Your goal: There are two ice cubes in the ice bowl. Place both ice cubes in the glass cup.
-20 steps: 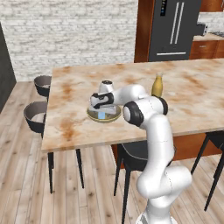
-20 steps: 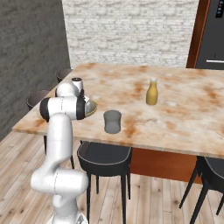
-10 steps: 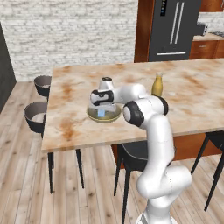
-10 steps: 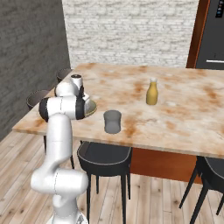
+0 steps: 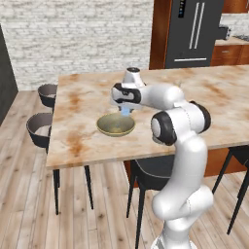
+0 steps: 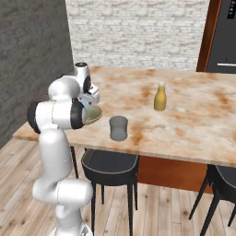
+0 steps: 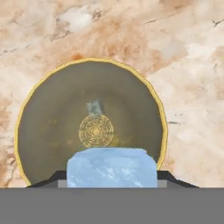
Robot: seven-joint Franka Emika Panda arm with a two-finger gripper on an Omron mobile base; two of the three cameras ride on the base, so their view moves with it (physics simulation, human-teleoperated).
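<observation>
so one cube (image 7: 112, 167) is pinched in the claw (image 5: 126, 112), sitting right between the fingertips and big in the hand view; from the left base view you can see a pale blue bit hanging under the claw, clear of the bowl (image 5: 115, 125); so the claw is closed on that cube, looks lifted and not resting on anything

second cube (image 7: 95, 107) is down in the bowl, straight below the claw and a little off the ring pattern in the middle; small and dull next to the held one; nobody's touching it

the bowl sits directly under the claw on the counter (image 5: 82, 104), claw hovering above it

the cup (image 6: 118, 128) is off to the side of the claw, apart from the bowl, near the counter's front edge; as far as I can tell it's got nothing in it, though it's grey and see-through so hard to be sure

progress-wise I'd call it early; zero cubes delivered, first one grabbed and off the bowl; what's left is carrying it over the cup, dropping it in, then coming back for the second and doing the whole thing again

only worry I'd flag: that cup mouth is narrow compared with the bowl, so the drop needs to be lined up properly or the cube bounces onto the counter

yellow bottle (image 6: 160, 97) is further out past the cup, not in the way
</observation>
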